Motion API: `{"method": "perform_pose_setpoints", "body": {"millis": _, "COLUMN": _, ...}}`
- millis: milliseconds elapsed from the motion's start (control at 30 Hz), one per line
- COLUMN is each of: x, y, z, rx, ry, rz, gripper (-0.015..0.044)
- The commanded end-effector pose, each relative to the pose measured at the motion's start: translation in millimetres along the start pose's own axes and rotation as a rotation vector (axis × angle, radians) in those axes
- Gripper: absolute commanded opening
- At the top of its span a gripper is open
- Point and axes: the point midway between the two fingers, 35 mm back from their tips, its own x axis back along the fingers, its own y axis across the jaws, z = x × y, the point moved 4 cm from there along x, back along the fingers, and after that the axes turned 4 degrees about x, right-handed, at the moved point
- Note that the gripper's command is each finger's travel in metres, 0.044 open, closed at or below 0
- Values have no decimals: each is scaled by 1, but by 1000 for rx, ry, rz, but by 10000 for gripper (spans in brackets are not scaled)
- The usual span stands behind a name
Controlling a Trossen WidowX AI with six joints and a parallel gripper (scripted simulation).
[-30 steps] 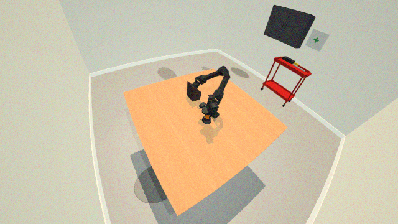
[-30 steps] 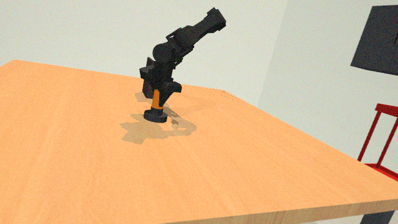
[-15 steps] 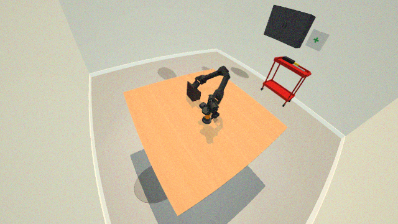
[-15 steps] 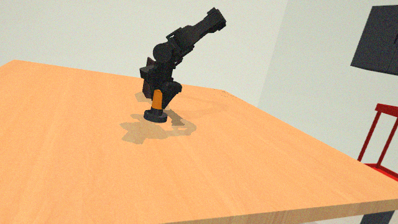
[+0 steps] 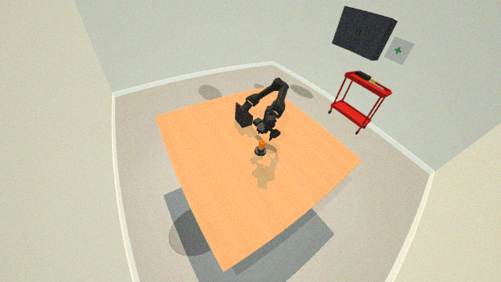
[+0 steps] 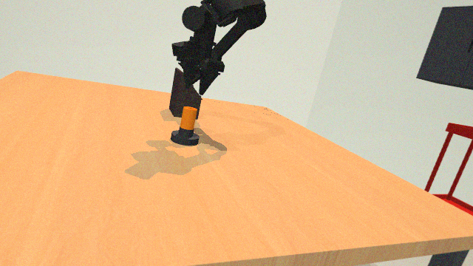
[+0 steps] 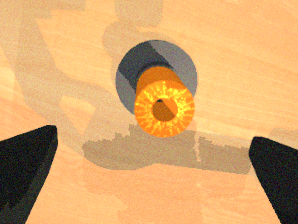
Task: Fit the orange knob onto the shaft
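From the side, the exterior view shows my gripper (image 5: 266, 135) (image 6: 194, 91) (image 7: 157, 140) above the orange knob (image 5: 261, 145) (image 6: 188, 118) (image 7: 164, 108), spread wide with nothing in its grasp. That view also shows the knob upright over the round pedestal (image 5: 260, 153) (image 6: 185, 139) (image 7: 187, 65), a dark collar between them. Only my wrist view looks onto the knob's top and its round recess, between my parted fingertips, touching neither.
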Motion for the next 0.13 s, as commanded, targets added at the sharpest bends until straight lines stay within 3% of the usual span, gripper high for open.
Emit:
{"method": "perform_pose_setpoints", "body": {"millis": 0, "x": -4, "y": -2, "z": -1, "rx": -1, "ry": 14, "rz": 26, "gripper": 440}}
{"method": "perform_pose_setpoints", "body": {"millis": 100, "x": -4, "y": -2, "z": -1, "rx": -1, "ry": 14, "rz": 26, "gripper": 440}}
